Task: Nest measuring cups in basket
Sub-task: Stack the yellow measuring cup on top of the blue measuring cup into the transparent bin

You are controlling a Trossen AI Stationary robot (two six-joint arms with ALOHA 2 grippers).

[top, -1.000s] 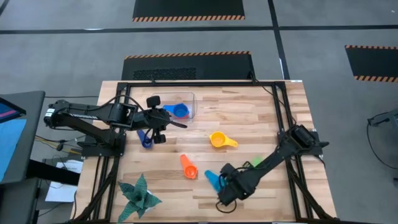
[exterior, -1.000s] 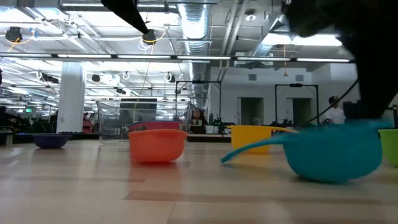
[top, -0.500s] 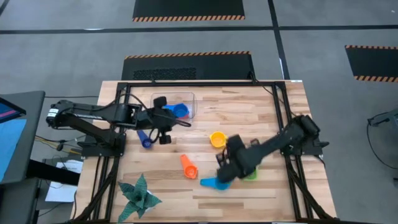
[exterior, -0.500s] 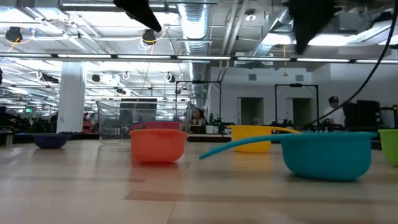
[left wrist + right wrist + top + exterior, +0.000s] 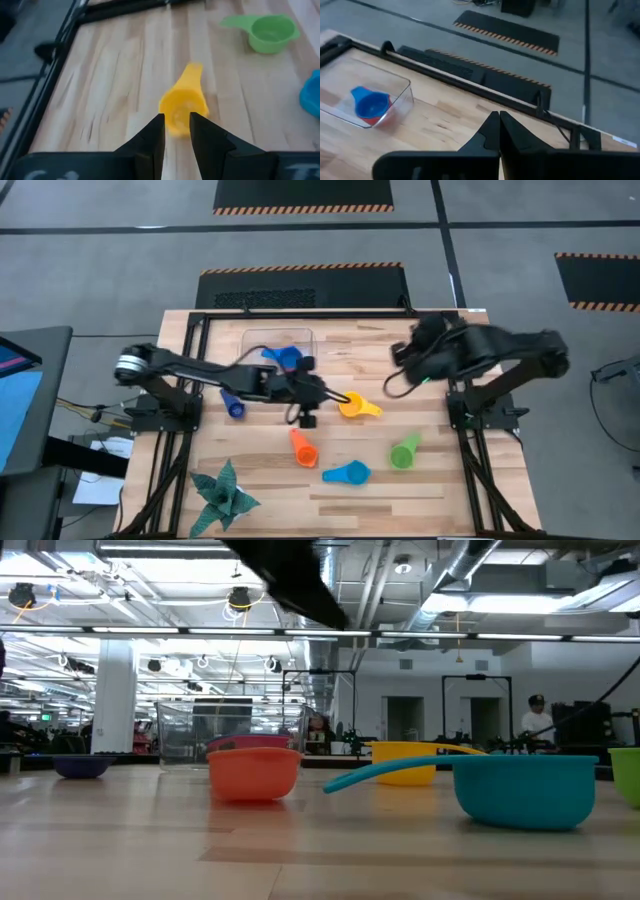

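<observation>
Only the left wrist view shows the left gripper point(image 5: 176, 131) narrowly spread just before the yellow cup point(image 5: 183, 102).

high view: straight down, whole table point(image 5: 420, 480) and both arms. low view: tabletop height, level across the table into the room, cups close up. left wrist view: looks past the left gripper point(image 5: 176, 131), yellow cup point(image 5: 182, 102) just ahead of it. right wrist view: looks past the right gripper point(image 5: 496, 131), basket point(image 5: 395, 105) well ahead. All views share the tabletop.
</observation>
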